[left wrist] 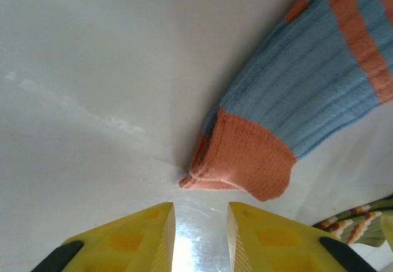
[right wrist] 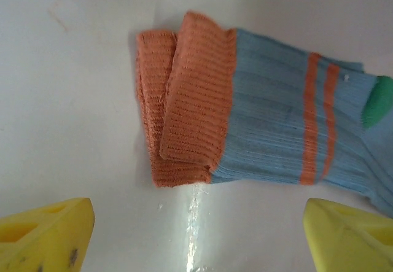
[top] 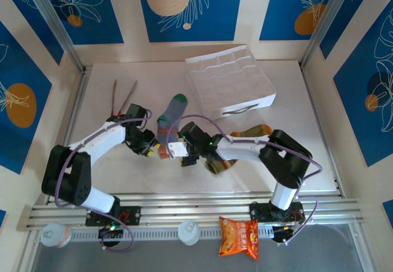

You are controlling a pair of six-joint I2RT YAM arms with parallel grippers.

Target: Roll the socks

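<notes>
**Both end effectors at the grey sock's cuff**

- Near edge: orange snack packet (top: 239, 237) lies on the near ledge, in front of the rail and just left of the right arm's base, well apart from the socks.
- Left end effector (top: 149, 145) (left wrist: 201, 213): low over the surface (top: 307, 118), yellow fingers drawn close with a narrow gap. Bare surface shows in the gap and nothing is gripped. The orange cuff lies just beyond the fingertips, not between them.
- Right end effector (top: 175, 152) (right wrist: 199, 215): fingers spread wide and holding nothing. It faces the cuff from the right side, and the cuff lies ahead of the wide gap.
- Grey sock (top: 171, 118) (left wrist: 319, 69) (right wrist: 276, 131): flat on the surface at centre. The orange cuff is at its near end, between the two end effectors, and the green toe points far. In the right wrist view the cuff is folded in two overlapping layers.
- Olive sock (top: 250, 131) (left wrist: 359, 226): right of the grey one, partly hidden under the right arm.
- Further back on the left: tongs (top: 123, 97).
- Far right of centre: white divided tray (top: 230, 78).
</notes>
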